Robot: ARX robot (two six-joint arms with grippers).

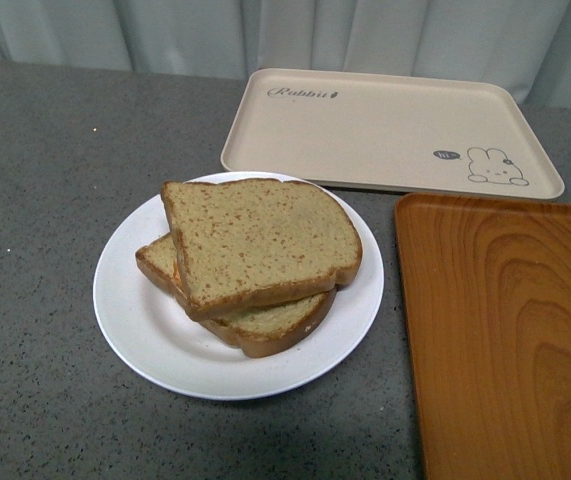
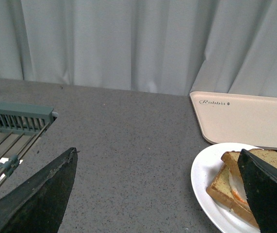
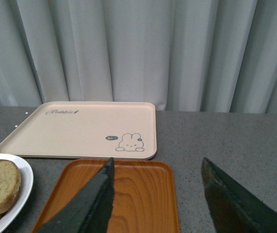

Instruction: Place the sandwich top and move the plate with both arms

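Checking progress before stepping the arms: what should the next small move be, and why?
Probably bring both grippers toward opposite edges of the plate. The sandwich top already lies on the lower slice, so only the plate move is left. The left gripper and right gripper are both open, holding nothing, and neither touches the plate.

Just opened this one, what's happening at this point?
Nothing is held right now. The sandwich top lies skewed on the lower slice, which carries a fried egg, both on the white plate. The left end effector and right end effector are open and empty, and no arm shows in the front view. The plate sits beside the wood-grain tray, in front of the rabbit tray. The top seems placed; moving the plate remains.
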